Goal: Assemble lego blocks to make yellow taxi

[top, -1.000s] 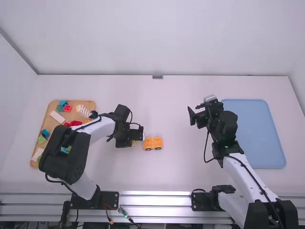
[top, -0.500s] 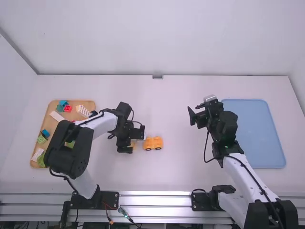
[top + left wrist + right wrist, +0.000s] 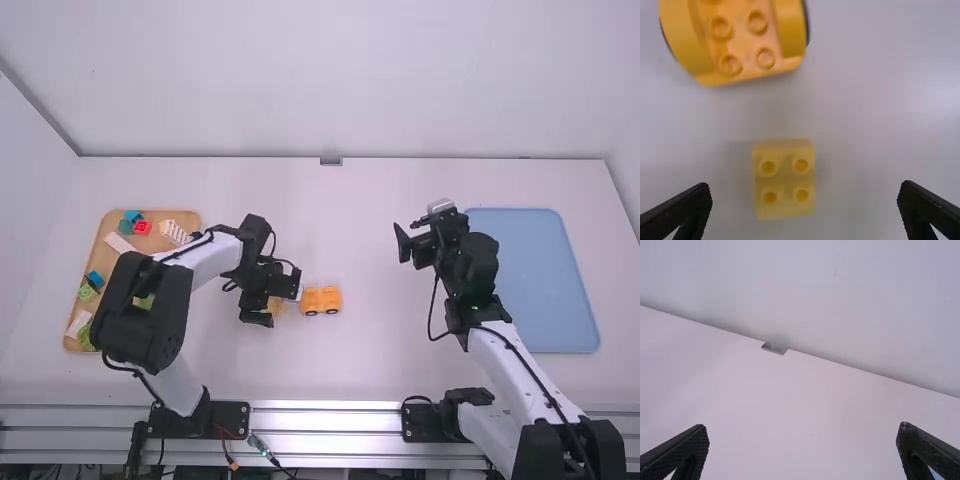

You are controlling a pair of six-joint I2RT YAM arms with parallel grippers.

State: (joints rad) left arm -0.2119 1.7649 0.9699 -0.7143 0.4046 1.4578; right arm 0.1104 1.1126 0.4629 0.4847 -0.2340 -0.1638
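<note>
Two fingers of the left gripper stand wide apart, gripping nothing. Between them in the left wrist view lies the small yellow block, studs up on the table. Near it, separated by a gap, stands the wheeled taxi body, whose exposed studs face up between two raised sections. Farther out, the wooden tray holds loose blocks at the left arm's side. The fingers of the right gripper are likewise spread and empty, above the table beside the blue tray.

Step in hand, as we judge it: pick-up of the small block for fitting to the body, probably on top. For the next move, we should centre the fingers on opposite side faces, lower until they straddle the block, then close evenly. We must keep its studs level; an off-centre close could twist or tip it. Before pressing down, we should align it with the body's studs, as the wheels may let the body roll.
</note>
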